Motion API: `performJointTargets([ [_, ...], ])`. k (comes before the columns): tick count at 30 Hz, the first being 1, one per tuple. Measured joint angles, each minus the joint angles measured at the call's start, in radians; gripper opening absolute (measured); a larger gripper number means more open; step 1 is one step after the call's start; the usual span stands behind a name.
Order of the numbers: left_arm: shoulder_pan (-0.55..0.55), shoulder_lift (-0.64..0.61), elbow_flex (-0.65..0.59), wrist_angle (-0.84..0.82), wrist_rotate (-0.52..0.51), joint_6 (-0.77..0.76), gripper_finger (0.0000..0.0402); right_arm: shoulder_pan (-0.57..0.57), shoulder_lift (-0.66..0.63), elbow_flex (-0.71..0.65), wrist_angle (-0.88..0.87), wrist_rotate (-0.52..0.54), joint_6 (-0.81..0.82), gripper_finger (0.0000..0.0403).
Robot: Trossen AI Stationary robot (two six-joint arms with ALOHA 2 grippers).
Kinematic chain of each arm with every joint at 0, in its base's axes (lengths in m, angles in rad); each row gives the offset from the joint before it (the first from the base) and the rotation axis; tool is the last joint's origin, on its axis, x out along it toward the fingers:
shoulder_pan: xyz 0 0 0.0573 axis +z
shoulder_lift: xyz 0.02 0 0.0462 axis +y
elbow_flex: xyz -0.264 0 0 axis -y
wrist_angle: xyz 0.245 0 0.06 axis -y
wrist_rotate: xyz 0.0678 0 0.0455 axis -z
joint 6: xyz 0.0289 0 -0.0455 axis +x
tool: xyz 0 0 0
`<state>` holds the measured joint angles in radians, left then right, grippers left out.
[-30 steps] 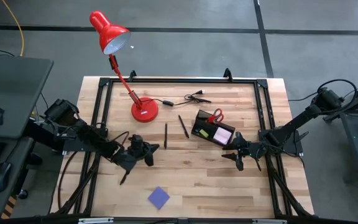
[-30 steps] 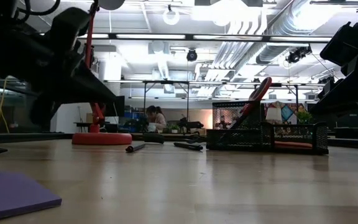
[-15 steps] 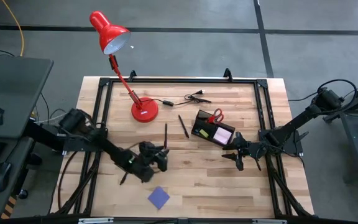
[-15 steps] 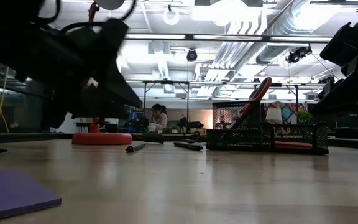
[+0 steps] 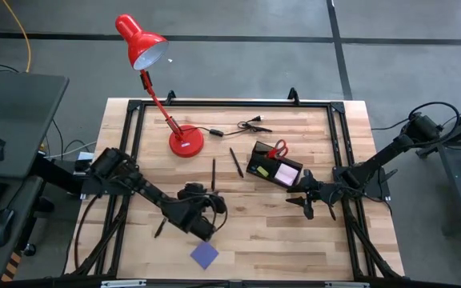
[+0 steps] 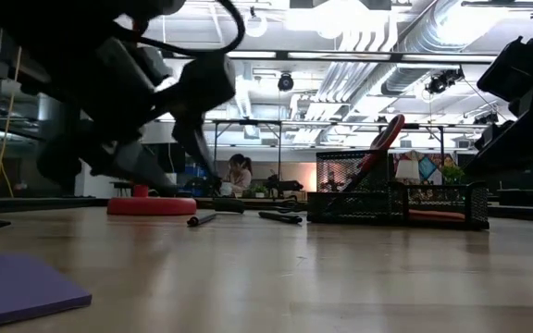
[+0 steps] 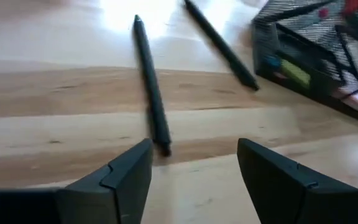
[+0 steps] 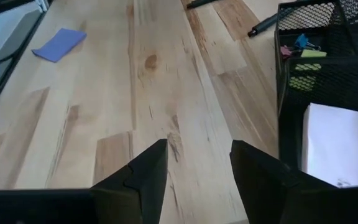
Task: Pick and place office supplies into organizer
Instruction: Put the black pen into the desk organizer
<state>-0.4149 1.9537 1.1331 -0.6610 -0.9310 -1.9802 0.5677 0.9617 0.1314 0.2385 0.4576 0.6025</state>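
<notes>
No legible text or labels.

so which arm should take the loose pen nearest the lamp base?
Left. Its open claw faces that pen closely, while the right claw waits beside the organizer.

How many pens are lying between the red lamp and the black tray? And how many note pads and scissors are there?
Pens between the lamp and the organizer: 2
Note pads: 3, the pink note pad, the yellow-green note pad and the blue-purple note pad
Scissors: 1
Total: 6
</notes>
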Motion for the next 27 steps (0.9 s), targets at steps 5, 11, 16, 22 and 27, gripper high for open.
performJointTargets([
  [5, 0.013, 0.088, 0.044, -0.017, -0.061, -0.014, 0.021, 0.0, -0.002, 0.0, -0.009, 0.0, 0.0, 0.0168],
  [11, 0.027, 0.142, 0.089, -0.051, -0.092, -0.013, 0.0191, -0.001, 0.007, 0.0, -0.006, 0.001, 0.0, 0.0168],
  [16, 0.042, 0.169, 0.111, -0.108, -0.146, -0.058, 0.0186, -0.001, 0.003, 0.0, -0.018, -0.005, 0.0, 0.016],
  [22, 0.051, 0.227, 0.165, -0.198, -0.158, -0.17, 0.0182, -0.001, -0.003, 0.0, -0.022, -0.005, 0.0, 0.0156],
  [27, 0.063, 0.251, 0.186, -0.229, -0.095, -0.233, 0.0173, -0.001, 0.001, 0.0, -0.019, -0.005, 0.0, 0.0163],
])
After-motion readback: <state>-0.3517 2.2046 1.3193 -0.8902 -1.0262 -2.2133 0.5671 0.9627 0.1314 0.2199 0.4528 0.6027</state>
